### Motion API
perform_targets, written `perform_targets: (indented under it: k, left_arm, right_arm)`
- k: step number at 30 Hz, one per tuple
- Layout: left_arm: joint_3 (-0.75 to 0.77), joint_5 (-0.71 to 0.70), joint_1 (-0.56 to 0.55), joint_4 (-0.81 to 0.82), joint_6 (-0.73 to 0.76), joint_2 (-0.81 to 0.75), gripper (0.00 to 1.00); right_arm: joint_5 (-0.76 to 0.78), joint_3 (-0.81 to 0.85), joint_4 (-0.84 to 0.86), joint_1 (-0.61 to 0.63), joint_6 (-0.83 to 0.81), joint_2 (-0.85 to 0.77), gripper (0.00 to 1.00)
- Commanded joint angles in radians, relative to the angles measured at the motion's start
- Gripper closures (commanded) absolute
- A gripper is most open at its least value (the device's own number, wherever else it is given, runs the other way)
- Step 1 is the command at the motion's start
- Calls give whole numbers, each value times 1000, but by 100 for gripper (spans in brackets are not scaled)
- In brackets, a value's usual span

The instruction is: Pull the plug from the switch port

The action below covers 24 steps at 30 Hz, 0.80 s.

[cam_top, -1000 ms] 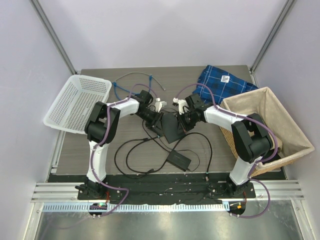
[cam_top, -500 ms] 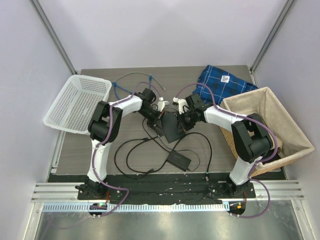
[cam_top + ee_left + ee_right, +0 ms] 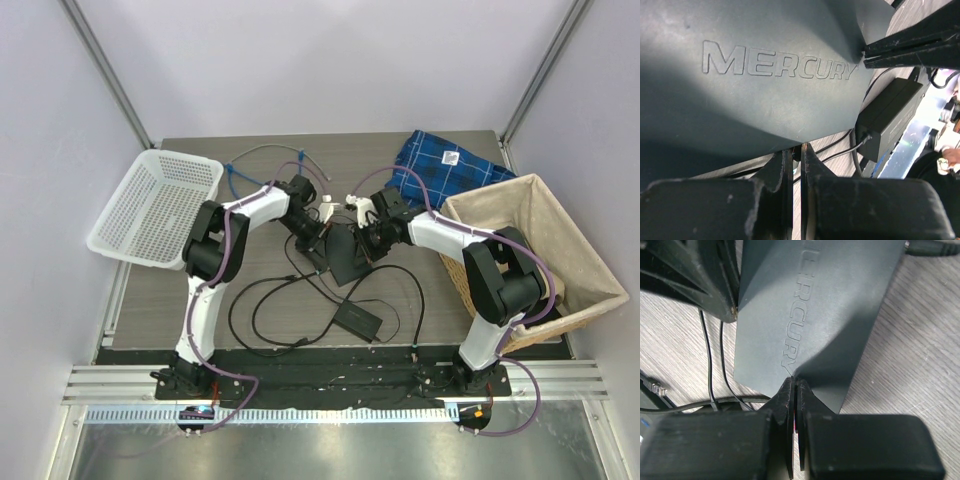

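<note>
The switch (image 3: 348, 262), a flat dark grey box marked MERCURY (image 3: 765, 100), lies at mid-table between both arms. My left gripper (image 3: 320, 243) sits at its left edge. In the left wrist view that gripper (image 3: 796, 149) is shut right at the box's edge on a small dark piece that looks like the plug (image 3: 797, 153). The port itself is hidden under the edge. My right gripper (image 3: 362, 243) is shut with nothing in it, its tips (image 3: 796, 382) resting on the switch's top (image 3: 830, 315).
A black power brick (image 3: 358, 319) with looping black cords (image 3: 262, 310) lies near the front. A white mesh basket (image 3: 155, 205) stands at the left, a lined wicker basket (image 3: 530, 250) at the right. Behind are a blue checked cloth (image 3: 445, 165) and a grey cable (image 3: 270, 152).
My left gripper has slid a little right, up to the switch's edge, and closed. The right arm has stayed put.
</note>
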Motion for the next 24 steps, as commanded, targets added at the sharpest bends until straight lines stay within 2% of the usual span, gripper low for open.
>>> perform_targets:
  k: [1, 6, 9, 12, 13, 15, 16, 18, 19, 21, 24]
  left_arm:
    - [98, -113, 37, -85, 99, 51, 100]
    - [-5, -61, 22, -166, 185, 15, 100]
    - [32, -81, 39, -261, 273, -4, 100]
    - [187, -96, 91, -359, 319, 5, 100]
    - [315, -80, 108, -384, 317, 12, 100]
    - [473, -72, 150, -443, 296, 49, 100]
    - [644, -86, 161, -456, 290, 66, 100]
    - [812, -125, 184, -467, 271, 94, 100]
    - [937, -153, 190, -459, 273, 110, 100]
    - [974, -297, 198, -357, 296, 91, 100]
    - [815, -573, 200, -87, 331, -18, 100]
  right_arm:
    - [68, -26, -18, 2, -24, 19, 99]
    - [72, -34, -18, 3, -33, 12, 99]
    - [78, -37, -17, 3, -40, 7, 99]
    - [80, -28, -23, 2, -44, 4, 99]
    - [78, -11, -24, 3, -46, 1, 99]
    - [75, 20, -35, 2, -61, -1, 99]
    - [78, 62, -40, 2, -69, -2, 99]
    - [95, 113, -53, -3, -90, -5, 99]
    - [100, 166, -58, -9, -93, -5, 99]
    - [105, 225, -64, -31, -93, -5, 99]
    - [137, 332, -60, -60, -86, -7, 98]
